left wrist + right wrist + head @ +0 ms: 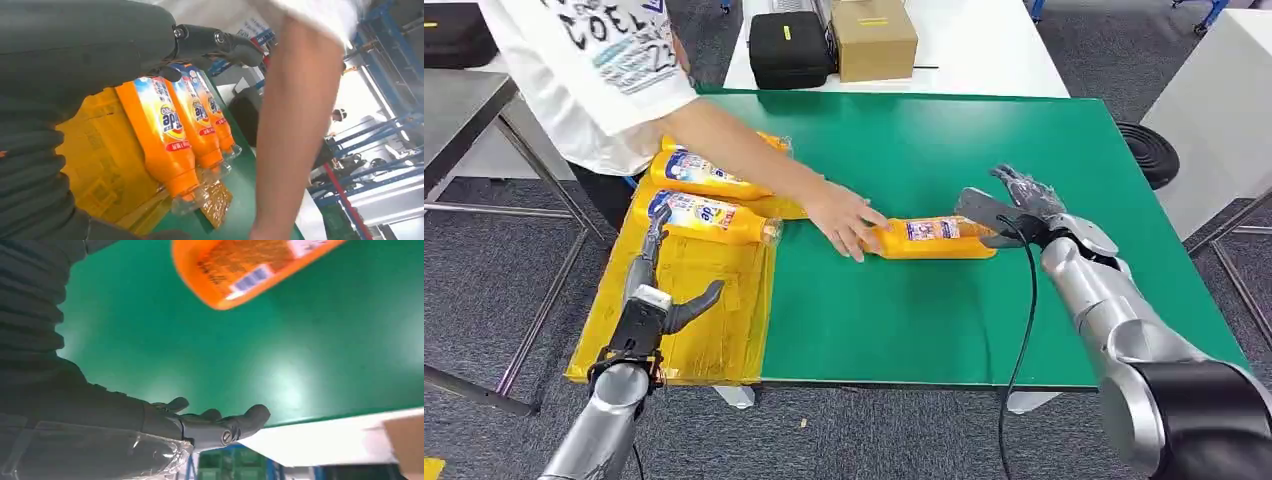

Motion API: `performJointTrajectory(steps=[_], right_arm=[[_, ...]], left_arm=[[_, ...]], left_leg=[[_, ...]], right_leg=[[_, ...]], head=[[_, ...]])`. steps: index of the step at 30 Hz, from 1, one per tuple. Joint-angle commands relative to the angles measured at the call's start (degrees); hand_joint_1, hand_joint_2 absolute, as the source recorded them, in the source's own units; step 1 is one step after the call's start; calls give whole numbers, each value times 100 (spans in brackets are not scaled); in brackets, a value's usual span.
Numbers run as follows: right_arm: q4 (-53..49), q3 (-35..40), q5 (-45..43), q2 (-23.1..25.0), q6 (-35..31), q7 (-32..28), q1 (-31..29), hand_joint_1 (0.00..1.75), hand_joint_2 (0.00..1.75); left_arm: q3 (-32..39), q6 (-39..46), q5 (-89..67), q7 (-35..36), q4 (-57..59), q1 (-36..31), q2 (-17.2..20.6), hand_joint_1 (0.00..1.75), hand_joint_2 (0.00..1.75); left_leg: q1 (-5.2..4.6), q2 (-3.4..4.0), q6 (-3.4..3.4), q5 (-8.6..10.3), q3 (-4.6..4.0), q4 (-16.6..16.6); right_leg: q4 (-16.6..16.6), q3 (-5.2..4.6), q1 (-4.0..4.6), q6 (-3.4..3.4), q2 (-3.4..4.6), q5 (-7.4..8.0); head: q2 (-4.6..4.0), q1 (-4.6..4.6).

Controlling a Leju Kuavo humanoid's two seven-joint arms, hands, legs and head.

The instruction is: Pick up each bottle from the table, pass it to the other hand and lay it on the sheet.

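An orange bottle (932,238) lies on its side in the middle of the green mat (904,320), and a person's hand (844,220) rests on its neck end. My right hand (1014,205) hovers open just beside the bottle's base (250,270), with its fingers (215,425) spread and apart from it. Three more orange bottles (714,217) lie side by side on the yellow sheet (684,340) at the left. My left hand (652,300) is open above the sheet, near their bodies (167,135), holding nothing.
The person's arm (734,150) reaches across the sheet's far end and over the bottles. A black case (789,48) and a cardboard box (874,38) stand on the white table behind. A metal table (464,110) stands at the left, a black round object (1149,150) at the right.
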Motion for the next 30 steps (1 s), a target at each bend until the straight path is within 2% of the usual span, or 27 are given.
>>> performJointTrajectory(steps=[1,9,15,17,23,29,30], right_arm=[[409,141,-29,140,-5,-42,-320,0,175],[173,137,-94,246,-215,-318,-317,0,175],[124,156,-178,378,66,-277,-391,0,175],[144,118,-308,430,268,-459,-288,0,175],[136,124,-349,464,292,-502,-232,0,175],[-364,-265,-1241,870,426,-1388,232,0,175],[-503,-247,-1331,904,442,-1454,303,0,175]], left_arm=[[-57,3,-6,45,324,-150,-14,0,175],[-64,-48,-9,37,429,-237,-7,0,175],[-32,-118,13,80,220,-134,15,0,175],[-22,-139,16,82,258,-132,26,0,175],[-8,-148,26,82,276,-131,29,0,175],[-4,-88,31,93,79,-10,17,0,175],[-4,-61,23,112,9,30,23,0,175]], left_leg=[[0,13,-3,-12,23,0],[0,15,-4,-13,27,1],[-3,15,-2,-5,7,1],[-2,16,-3,-10,14,3],[2,20,-5,-14,28,0],[5,20,-5,-15,35,-5],[4,15,-3,-5,14,-5]], right_leg=[[0,21,3,-17,5,-9],[2,23,3,-20,6,-10],[5,2,0,-11,10,-3],[6,10,2,-14,9,-7],[1,24,5,-20,12,-9],[-8,32,9,-21,12,-8],[-6,12,5,-11,10,-1]], head=[[0,-2],[0,0],[0,-2],[0,-2],[0,-2],[0,0],[0,-2]])
